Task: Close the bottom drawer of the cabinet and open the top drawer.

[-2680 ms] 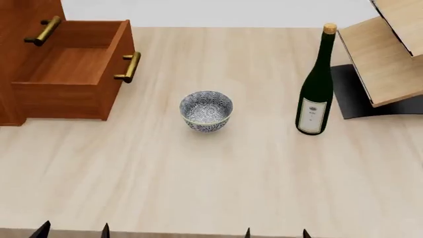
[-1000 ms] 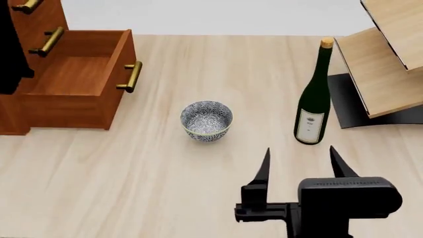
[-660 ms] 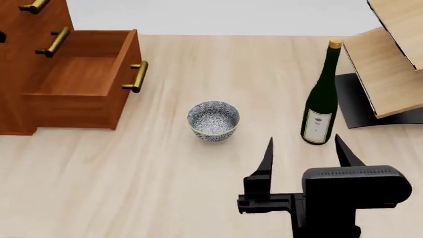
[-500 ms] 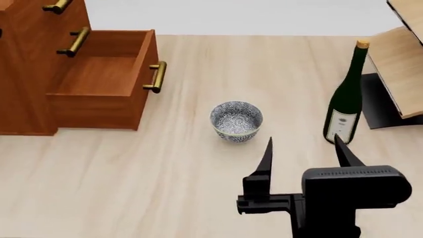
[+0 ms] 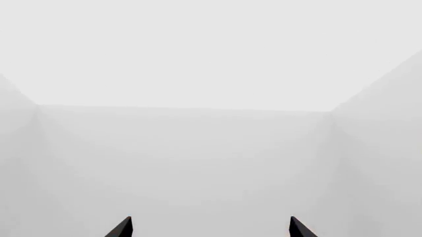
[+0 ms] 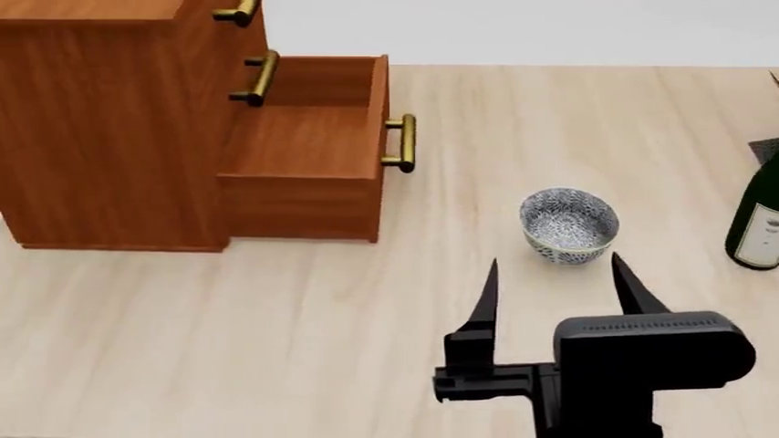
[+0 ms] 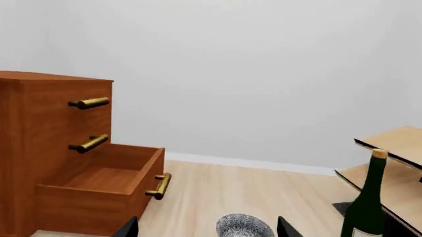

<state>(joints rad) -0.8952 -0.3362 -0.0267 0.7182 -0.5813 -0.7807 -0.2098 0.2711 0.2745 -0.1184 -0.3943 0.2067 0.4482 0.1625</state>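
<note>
The cabinet [image 6: 109, 119] stands at the table's left, and shows in the right wrist view [image 7: 39, 128] too. Its bottom drawer [image 6: 305, 155] is pulled open and empty, brass handle [image 6: 402, 143] facing right; it also shows in the right wrist view [image 7: 105, 192]. The top drawer [image 7: 89, 102] is shut, its handle just visible in the head view [image 6: 237, 13]. My right gripper [image 6: 554, 265] is open and empty above the table, right of the drawer and near the bowl; the right wrist view [image 7: 207, 228] shows it too. My left gripper [image 5: 209, 228] is open, facing only white walls.
A patterned bowl [image 6: 568, 224] sits just beyond my right gripper. A green wine bottle [image 6: 761, 224] stands at the right edge, with a pale wooden rack [image 7: 396, 148] behind it. The middle drawer [image 6: 255, 78] is shut.
The head view has swung left: the cabinet now fills the left side, and the bowl and bottle have slid right. The right gripper rose into view and stays open.
</note>
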